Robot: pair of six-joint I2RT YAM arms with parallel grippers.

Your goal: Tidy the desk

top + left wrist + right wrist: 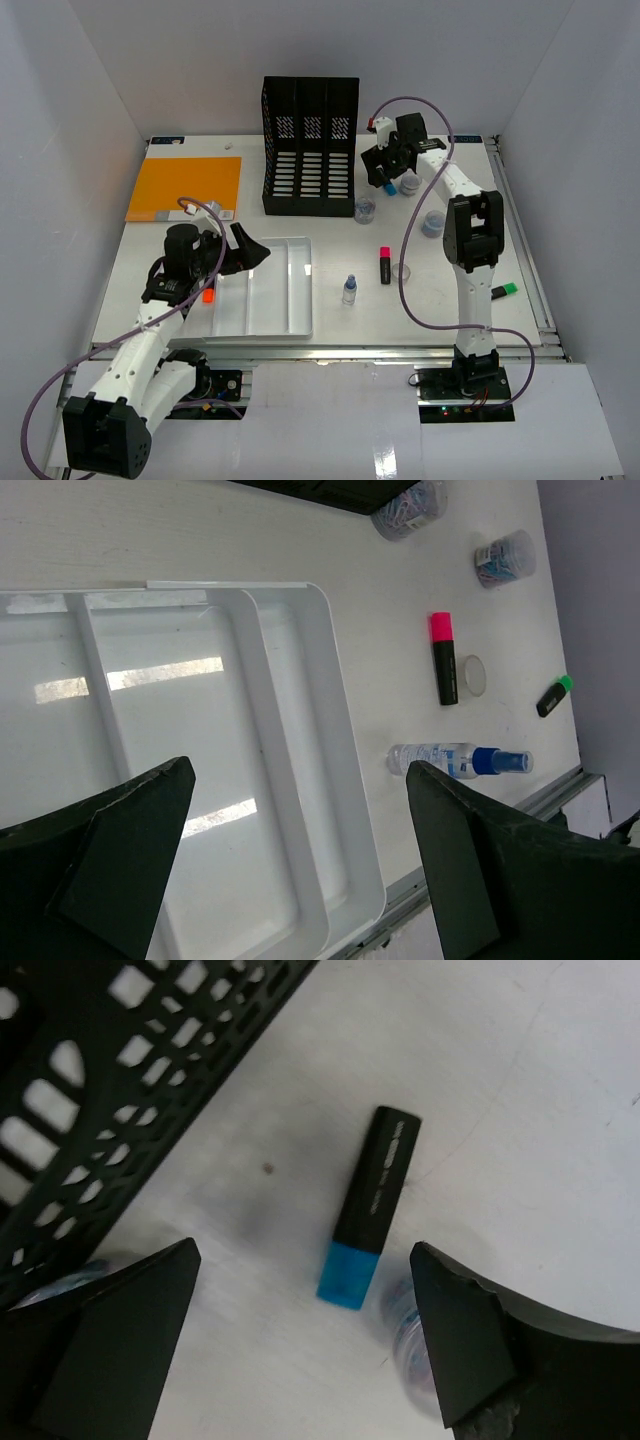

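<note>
The white desk (440,330) holds a white compartmented tray (292,290) at front left. My left gripper (248,250) hangs open over the tray (300,640) with nothing between its fingers. An orange highlighter (208,295) lies at the tray's left edge, beside my left arm. My right gripper (388,168) is open at the back, above a black highlighter with a blue cap (370,1205) that lies flat on the desk. The blue cap sits between the fingers, which do not touch it.
A black file organizer (310,145) stands at the back, with an orange folder (185,188) to its left. Three small jars of clips (365,208) (432,224) (408,185) stand near my right gripper. A pink highlighter (385,265), a clear lid (402,270), a spray bottle (349,290) and a green highlighter (505,291) lie in front.
</note>
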